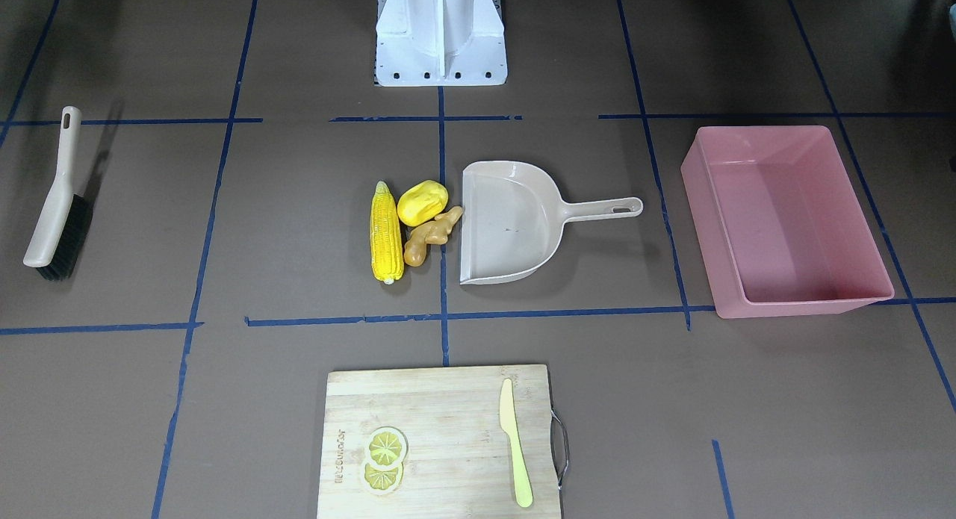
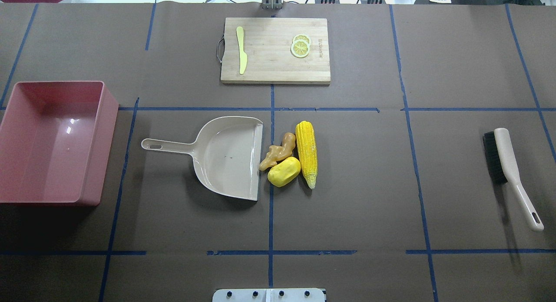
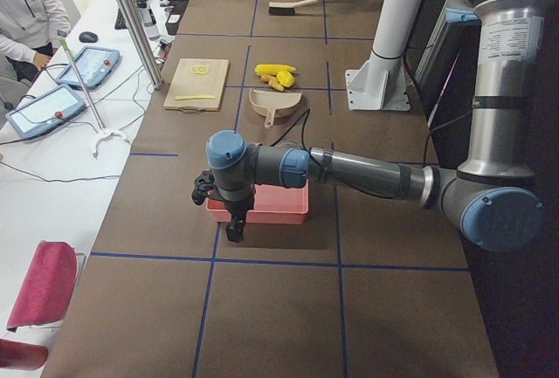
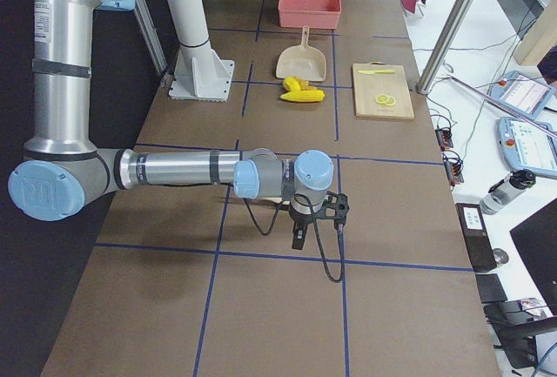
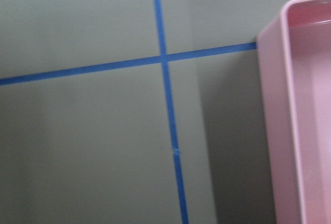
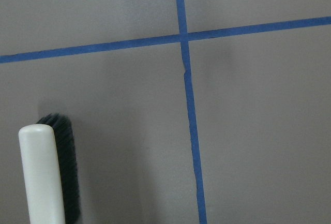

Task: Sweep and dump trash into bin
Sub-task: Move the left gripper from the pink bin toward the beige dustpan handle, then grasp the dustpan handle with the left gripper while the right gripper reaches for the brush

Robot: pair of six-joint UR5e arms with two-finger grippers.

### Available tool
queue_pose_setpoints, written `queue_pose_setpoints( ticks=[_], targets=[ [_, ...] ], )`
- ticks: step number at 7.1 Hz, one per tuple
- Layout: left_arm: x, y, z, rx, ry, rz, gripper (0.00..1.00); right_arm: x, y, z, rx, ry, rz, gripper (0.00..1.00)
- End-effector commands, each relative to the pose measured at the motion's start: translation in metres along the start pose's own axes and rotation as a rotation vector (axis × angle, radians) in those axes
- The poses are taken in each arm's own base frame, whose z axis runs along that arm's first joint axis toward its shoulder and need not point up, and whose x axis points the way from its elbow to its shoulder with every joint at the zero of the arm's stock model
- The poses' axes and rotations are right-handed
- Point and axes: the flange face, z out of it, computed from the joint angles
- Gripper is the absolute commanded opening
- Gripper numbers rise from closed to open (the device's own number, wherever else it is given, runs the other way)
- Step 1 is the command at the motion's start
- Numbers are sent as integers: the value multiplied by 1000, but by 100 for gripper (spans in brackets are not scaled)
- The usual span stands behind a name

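Note:
The trash lies in a tight cluster at mid-table: a yellow corn cob [image 2: 306, 153], a rounded yellow lumpy piece [image 2: 284, 171] and a tan-orange ginger root [image 2: 278, 151], right at the open mouth of the beige dustpan [image 2: 226, 158]. At the table's left end stands the pink bin [image 2: 97, 154], with nothing in it. My left gripper [image 3: 234, 225] hangs over the table's left end beside the bin; my right gripper [image 4: 298, 234] hangs over the right end near the brush [image 2: 506, 163]. Both grippers are wide open. Neither holds anything that I can see.
A wooden cutting board [image 2: 273, 71] with lemon slices [image 2: 300, 46] and a pale knife [image 2: 241, 50] lies at the far side. The left wrist view shows the bin's corner [image 5: 282, 131]; the right wrist view shows the brush's tip [image 6: 44, 172]. A person [image 3: 26, 11] sits beside the table.

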Motion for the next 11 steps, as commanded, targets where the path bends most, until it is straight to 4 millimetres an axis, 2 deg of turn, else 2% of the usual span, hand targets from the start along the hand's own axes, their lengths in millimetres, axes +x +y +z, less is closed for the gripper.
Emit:
queue_pose_setpoints(
  ticks=[1, 2, 3, 4, 5, 6, 7, 8, 9, 10, 11],
  targets=[
    [63, -28, -19, 70, 16, 89, 100, -1, 0, 0, -3, -12, 1, 100],
    [106, -44, 8, 85, 42, 213, 99, -2, 0, 1, -6, -13, 0, 100],
    [153, -50, 18, 93, 66, 303, 100, -3, 0, 2, -7, -15, -2, 100],
    [227, -74, 20, 113, 114, 434, 100, -2, 0, 3, -10, -13, 1, 100],
    [322, -81, 47, 73, 176, 574, 100, -2, 0, 3, -7, -10, -1, 100],
    [374, -94, 39, 105, 183, 586, 100, -2, 0, 2, -6, -11, -4, 100],
    [411, -104, 36, 126, 181, 577, 100, -4, -1, 1, 4, -12, -11, 100],
    [428, -95, 50, 99, 194, 603, 100, -5, -1, 0, 5, -14, -14, 100],
    [433, -95, 52, 99, 197, 611, 100, -6, -2, -1, 18, -16, -29, 100],
    [446, -99, 43, 119, 204, 628, 100, -11, -4, -2, 39, -23, -58, 100],
    [458, -94, 50, 121, 211, 768, 100, -11, -2, -2, 43, -24, -64, 100]
  ],
)
